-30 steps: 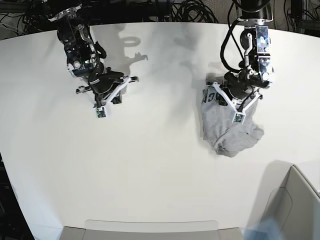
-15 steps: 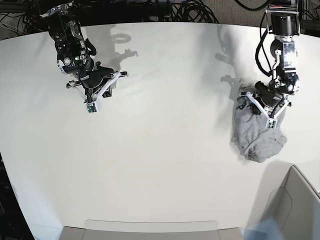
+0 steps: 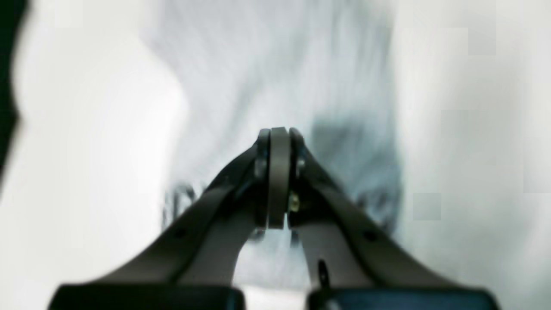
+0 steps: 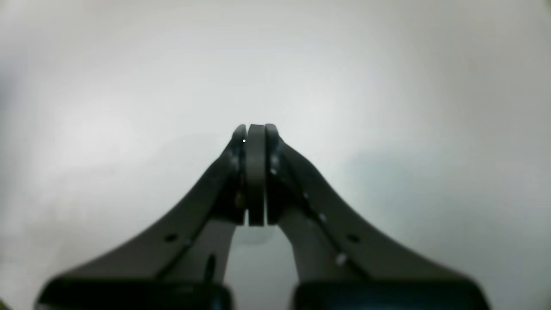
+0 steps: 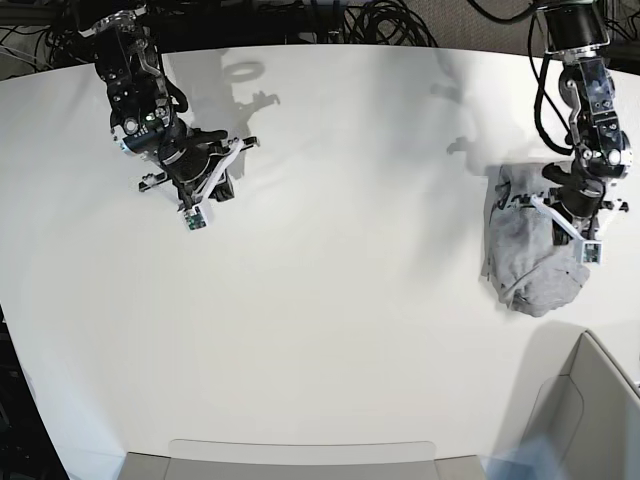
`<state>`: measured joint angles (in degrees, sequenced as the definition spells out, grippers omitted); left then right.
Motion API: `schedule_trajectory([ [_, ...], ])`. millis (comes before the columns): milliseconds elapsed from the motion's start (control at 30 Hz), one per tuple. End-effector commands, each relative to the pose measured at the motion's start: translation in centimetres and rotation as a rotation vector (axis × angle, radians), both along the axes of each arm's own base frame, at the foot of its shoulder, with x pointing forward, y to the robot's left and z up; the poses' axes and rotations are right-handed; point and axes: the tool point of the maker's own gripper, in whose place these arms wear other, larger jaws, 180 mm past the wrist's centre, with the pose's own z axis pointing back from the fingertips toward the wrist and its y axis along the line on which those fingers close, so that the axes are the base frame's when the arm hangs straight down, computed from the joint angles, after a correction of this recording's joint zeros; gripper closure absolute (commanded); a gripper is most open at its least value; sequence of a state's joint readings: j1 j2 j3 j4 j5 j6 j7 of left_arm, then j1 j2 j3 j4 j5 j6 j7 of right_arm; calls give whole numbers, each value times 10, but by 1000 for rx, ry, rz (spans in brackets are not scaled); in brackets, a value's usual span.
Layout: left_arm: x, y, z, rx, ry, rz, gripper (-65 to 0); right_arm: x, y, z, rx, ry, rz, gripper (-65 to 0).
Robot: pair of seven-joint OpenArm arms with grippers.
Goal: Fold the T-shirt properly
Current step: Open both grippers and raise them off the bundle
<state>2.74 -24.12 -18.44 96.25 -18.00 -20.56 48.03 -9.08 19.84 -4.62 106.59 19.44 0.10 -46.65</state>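
Observation:
The heather-grey T-shirt (image 5: 518,250) lies folded in an uneven packet at the table's right edge. Blurred black lettering shows on it in the left wrist view (image 3: 275,64). My left gripper (image 5: 588,250) is over the packet's right side, its jaws pressed together (image 3: 280,131), and the cloth lies on the table below it, not held. My right gripper (image 5: 195,222) is shut and empty over bare table at the far left. The right wrist view (image 4: 255,127) shows only white table beyond it.
A grey box (image 5: 590,400) stands at the front right corner, close below the shirt. A flat grey tray edge (image 5: 300,455) runs along the front. Black cables (image 5: 390,20) lie behind the white table (image 5: 340,250).
My left gripper has moved right towards the table edge, and the folded T-shirt has moved right too. My right gripper has shifted slightly left and back, still shut.

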Motion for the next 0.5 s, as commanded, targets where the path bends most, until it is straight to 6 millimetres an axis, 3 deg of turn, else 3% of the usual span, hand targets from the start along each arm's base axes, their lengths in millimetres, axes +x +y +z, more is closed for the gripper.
schedule_trajectory([
  [0, 9, 2, 35, 14, -115, 9, 0, 14, 0, 29, 20, -114, 16, 0],
  [100, 5, -2, 76, 18, -259, 43, 0, 11, 1, 53, 52, -223, 44, 0],
  [200, -18, 0, 91, 33, -340, 84, 0, -2, 3, 71, 89, -307, 61, 0],
  [300, -44, -3, 82, 38, -361, 97, 0, -24, 1, 67, 112, -308, 54, 0],
  [467, -105, -10, 38, 45, -225, 89, 0, -71, -24, 39, 107, -219, -20, 0],
])
